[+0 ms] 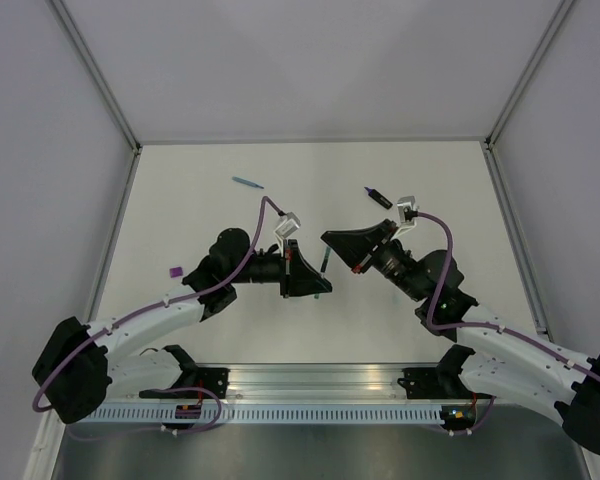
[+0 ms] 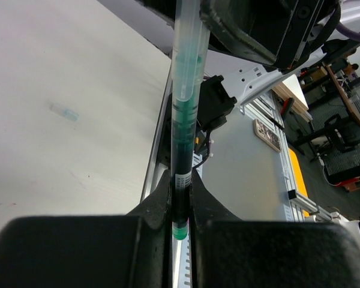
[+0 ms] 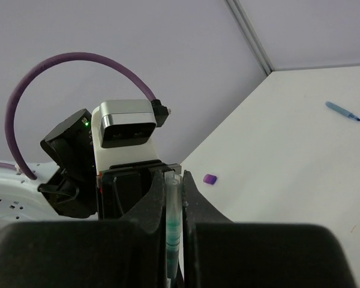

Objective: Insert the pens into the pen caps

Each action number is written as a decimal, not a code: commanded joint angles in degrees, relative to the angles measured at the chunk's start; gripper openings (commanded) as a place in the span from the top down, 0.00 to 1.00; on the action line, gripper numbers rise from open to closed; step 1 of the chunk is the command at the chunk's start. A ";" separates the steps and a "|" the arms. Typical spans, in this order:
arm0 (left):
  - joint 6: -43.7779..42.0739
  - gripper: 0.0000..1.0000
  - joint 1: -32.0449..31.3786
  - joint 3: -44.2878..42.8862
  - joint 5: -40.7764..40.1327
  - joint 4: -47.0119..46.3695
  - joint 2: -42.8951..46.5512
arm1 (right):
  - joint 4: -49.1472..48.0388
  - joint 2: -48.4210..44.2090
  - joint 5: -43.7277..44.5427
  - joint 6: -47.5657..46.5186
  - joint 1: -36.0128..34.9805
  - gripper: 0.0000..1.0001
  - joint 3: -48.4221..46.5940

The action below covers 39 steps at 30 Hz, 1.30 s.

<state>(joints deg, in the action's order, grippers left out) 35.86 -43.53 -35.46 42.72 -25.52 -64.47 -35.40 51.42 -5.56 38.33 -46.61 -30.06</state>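
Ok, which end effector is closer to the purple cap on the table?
Left. The left end effector is to the right of the purple cap; the right end effector is farther right again.

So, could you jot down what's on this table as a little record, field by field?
left gripper: shut on the dark end of the thin dark pen
right gripper: shut on the same pen's clear end
pen position: spans between the two grippers
thin blue pen: lies on the table, far left, untouched
black-and-purple marker: lies far side, just beyond the right gripper
purple cap: lies alone, left of the left arm
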 commanded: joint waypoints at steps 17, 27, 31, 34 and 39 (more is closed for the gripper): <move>4.66 0.98 6.44 -10.07 -9.33 -16.05 -8.74 | 12.44 -0.70 -7.92 1.32 -2.08 1.00 3.55; 0.98 0.98 5.91 -0.14 -11.16 -4.12 -6.73 | 41.70 0.88 32.32 -9.14 -1.99 0.41 -26.43; -2.18 0.98 5.91 -2.50 -19.15 11.07 -8.47 | 46.20 -2.71 39.31 -7.13 -1.91 0.34 -28.30; -3.60 0.98 5.82 -6.63 -24.34 20.75 -13.13 | 44.46 -7.99 39.22 -6.25 -1.91 0.33 -22.25; -2.72 0.91 5.82 -9.27 -27.86 25.16 -19.11 | 39.88 -13.19 38.35 -5.11 -1.91 0.31 -11.87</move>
<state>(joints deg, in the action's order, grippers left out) 34.63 -37.63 -42.04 19.64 -6.76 -81.54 4.64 38.46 31.18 32.18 -48.53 -45.67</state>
